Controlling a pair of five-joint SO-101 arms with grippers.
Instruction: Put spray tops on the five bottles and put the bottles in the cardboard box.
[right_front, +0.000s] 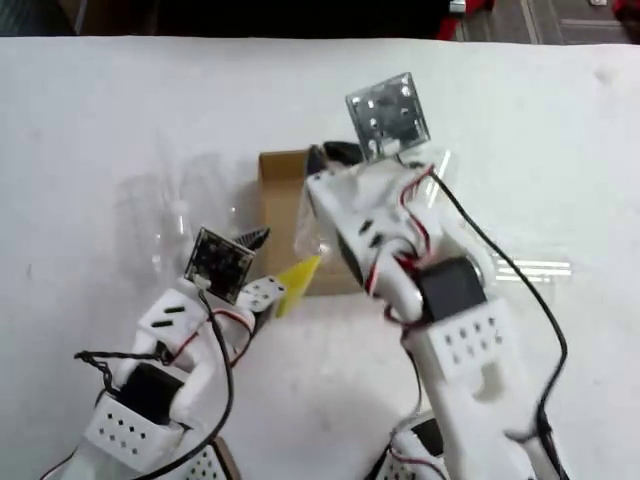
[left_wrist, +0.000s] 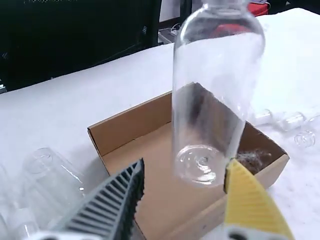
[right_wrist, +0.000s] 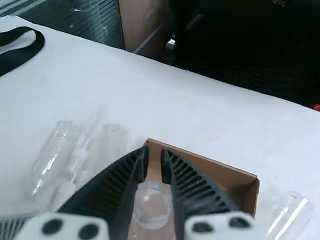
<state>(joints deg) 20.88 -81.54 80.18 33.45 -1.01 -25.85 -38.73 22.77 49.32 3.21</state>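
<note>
A clear bottle (left_wrist: 217, 95) hangs upright over the cardboard box (left_wrist: 125, 125) at mid-bench, with the right gripper (right_wrist: 154, 165) holding it, jaws clamped near its top. The left gripper (left_wrist: 186, 167) sits just beside the box, jaws apart and empty. Other bottles (right_wrist: 50, 160) lie on the bench (right_wrist: 200, 100). Whether a spray top is fitted cannot be told. Slipping from so slim a hold, the bottle could strike the box wall and topple.

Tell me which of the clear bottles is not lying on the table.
The bottle held upright over the cardboard box by the right end effector. The other bottles lie on their sides on the table beside the box.
</note>
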